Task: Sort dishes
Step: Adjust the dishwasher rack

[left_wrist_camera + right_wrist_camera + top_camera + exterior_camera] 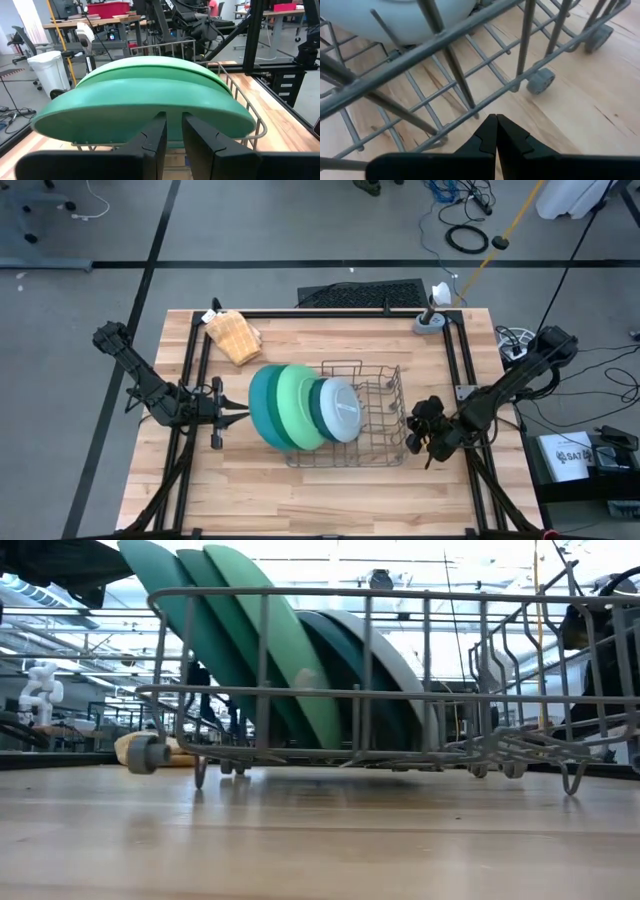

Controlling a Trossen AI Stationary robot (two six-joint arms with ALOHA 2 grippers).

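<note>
1. The dishes [300, 408] stand on edge in the wire rack [375, 442], leaning in a row on the surface [330, 490].
2. The left tool [172, 131] is narrowly parted at the outermost teal plate [262, 408]; whether it grips the rim, I cannot tell.
3. The right tool [496, 131] is clenched empty beside the rack.
4. Advice: seat the rim deep, lift straight, avoid dragging neighbours.

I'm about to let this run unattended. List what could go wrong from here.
1. The plates lean stacked against each other at one end of the wire rack; nudging one could tip the row.
2. The left hand, fingers slightly apart, sits right at the outermost teal plate; the edge may slip from a shallow grip.
3. The right hand, shut, hovers beside the rack's wires and could snag or shove the wheeled rack.
</note>
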